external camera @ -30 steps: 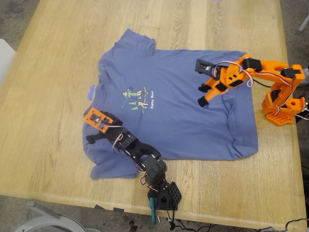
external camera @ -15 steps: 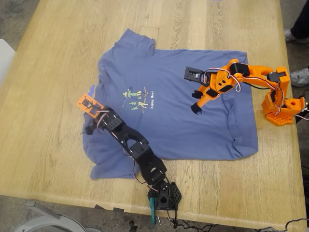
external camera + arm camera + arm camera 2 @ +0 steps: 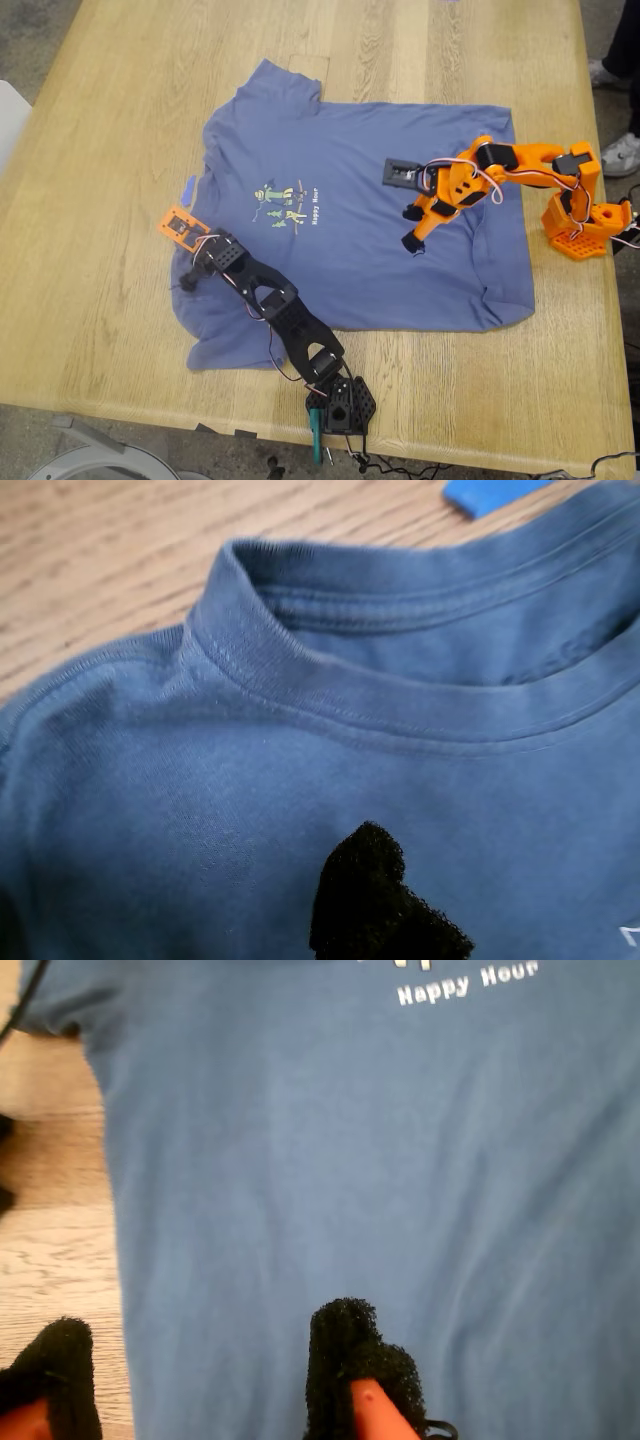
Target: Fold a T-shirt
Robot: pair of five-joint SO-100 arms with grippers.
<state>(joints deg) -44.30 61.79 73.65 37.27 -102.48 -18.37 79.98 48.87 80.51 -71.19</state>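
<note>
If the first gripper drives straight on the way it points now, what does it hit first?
Likely the T-shirt: my first gripper points down at the fabric just short of the collar. Depth is unclear.

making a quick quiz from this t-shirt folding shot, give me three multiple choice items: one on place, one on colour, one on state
1. My first end effector is over the T-shirt near its:
A. collar
B. bottom hem
C. printed chest

2. The tape strip on the table is:
A. red
B. blue
C. green

3. The T-shirt lies:
A. folded in half
B. bunched up
C. spread flat

Answers: 1 A, the first wrist view shows the collar just ahead. 2 B, a blue strip beside the collar. 3 C, both sleeves and the hem lie open.
</note>
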